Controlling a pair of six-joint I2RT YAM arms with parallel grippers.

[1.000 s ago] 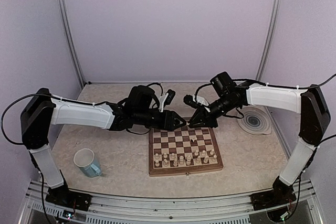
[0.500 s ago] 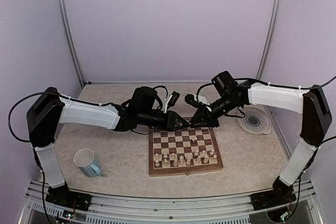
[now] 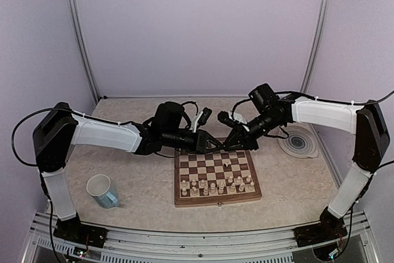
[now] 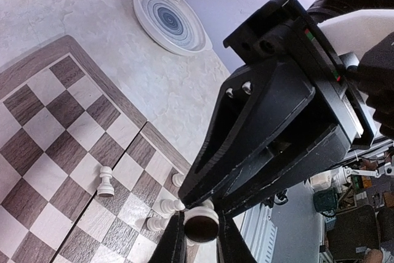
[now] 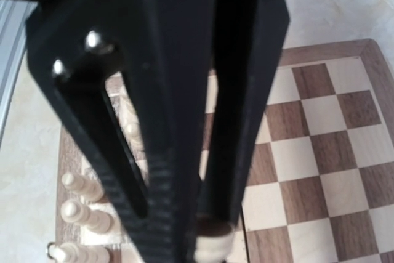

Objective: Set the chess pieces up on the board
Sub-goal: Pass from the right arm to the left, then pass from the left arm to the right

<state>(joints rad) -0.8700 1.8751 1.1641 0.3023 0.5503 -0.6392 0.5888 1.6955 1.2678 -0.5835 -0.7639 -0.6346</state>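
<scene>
The board (image 3: 215, 202) lies at centre, with two rows of cream chess pieces (image 3: 215, 184) along its near side and a lone pawn (image 3: 226, 165) further in. Both grippers meet tip to tip above the board's far edge. My left gripper (image 3: 217, 144) (image 4: 201, 238) is shut on a cream chess piece (image 4: 201, 223) with a dark felt base. My right gripper (image 3: 226, 145) (image 5: 200, 238) is shut on the same piece (image 5: 212, 247) from the other side. The left wrist view also shows the board (image 4: 55, 121) and the pawn (image 4: 106, 181) below; the right wrist view shows the board (image 5: 320, 146).
A grey-blue ringed plate (image 3: 298, 142) (image 4: 167, 18) sits right of the board. A light blue mug (image 3: 102, 191) stands near the front left. Both arms stretch over the table behind the board.
My left gripper has moved right to meet the right gripper and its jaws have closed on the piece that the right gripper holds. The right arm has barely moved.
</scene>
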